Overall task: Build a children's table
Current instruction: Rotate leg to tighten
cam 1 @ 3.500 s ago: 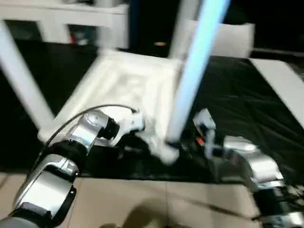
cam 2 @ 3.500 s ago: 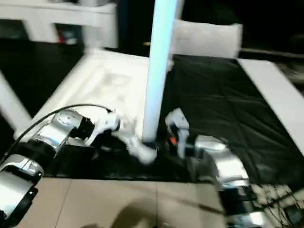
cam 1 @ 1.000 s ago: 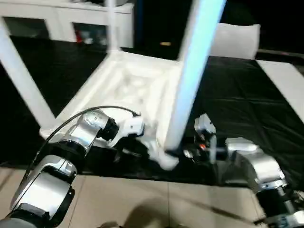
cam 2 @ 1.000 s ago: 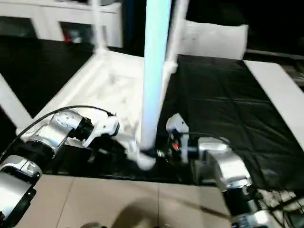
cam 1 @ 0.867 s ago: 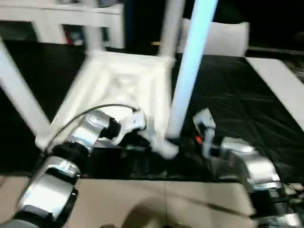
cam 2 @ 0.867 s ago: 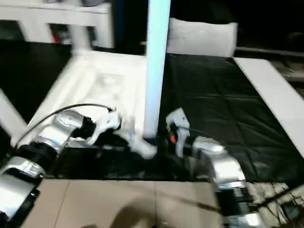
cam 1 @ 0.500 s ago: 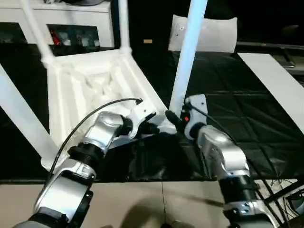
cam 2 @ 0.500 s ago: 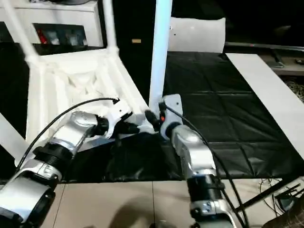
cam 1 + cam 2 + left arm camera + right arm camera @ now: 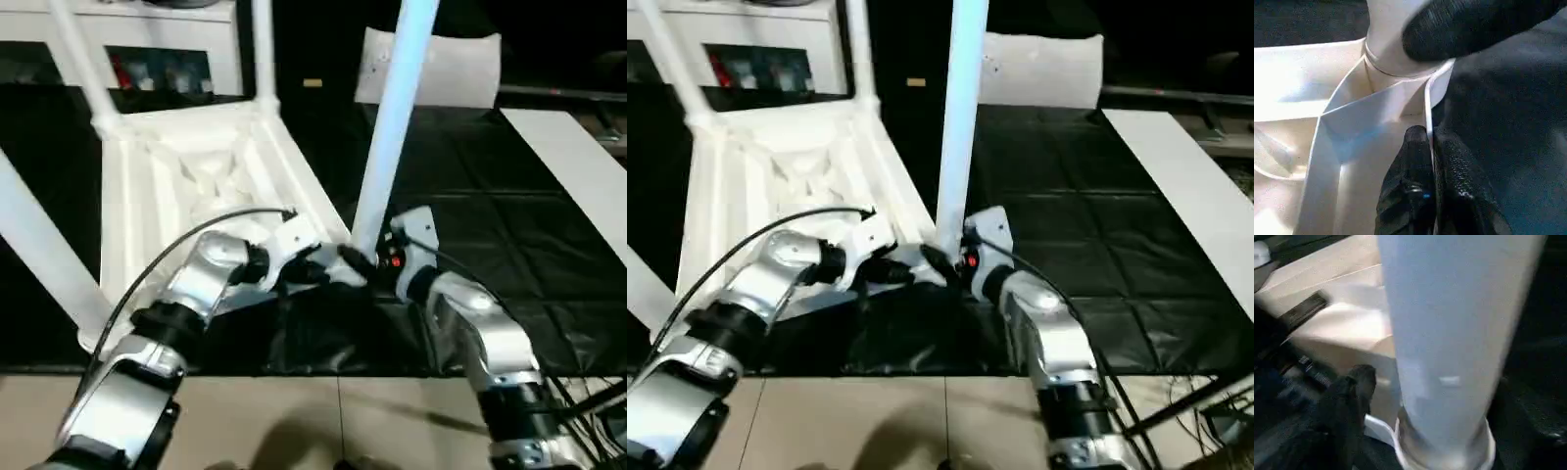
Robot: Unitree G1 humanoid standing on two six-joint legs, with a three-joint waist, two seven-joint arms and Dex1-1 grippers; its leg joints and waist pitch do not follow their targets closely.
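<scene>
The upturned children's table (image 9: 186,176) is lying at ten o'clock on the black-covered tabletop (image 9: 509,206). The left gripper (image 9: 1432,142) is clenching its jaws on the rim. The right gripper (image 9: 364,262), whose jaws are spreading wider than a moment ago, is beside the near-corner leg (image 9: 392,108).
</scene>
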